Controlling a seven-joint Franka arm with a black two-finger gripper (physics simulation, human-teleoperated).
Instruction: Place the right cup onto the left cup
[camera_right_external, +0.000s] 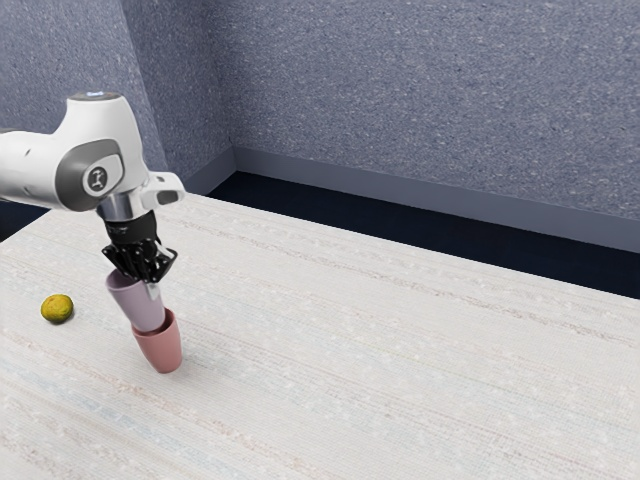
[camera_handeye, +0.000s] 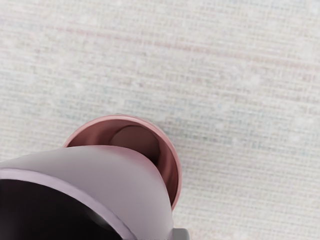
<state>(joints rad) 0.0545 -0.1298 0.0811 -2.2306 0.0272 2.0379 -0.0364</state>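
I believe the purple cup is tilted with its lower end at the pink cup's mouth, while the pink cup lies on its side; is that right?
Not quite: the pink cup is standing upright on the table, not lying on its side, as the exterior view shows. The purple cup is indeed tilted, with its lower end at the pink cup's mouth.

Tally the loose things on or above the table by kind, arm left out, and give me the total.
Cups: 2 (one lilac cup, one pink cup)
Round yellow fruit, by its look: 1 (the yellow fruit)
Total: 3
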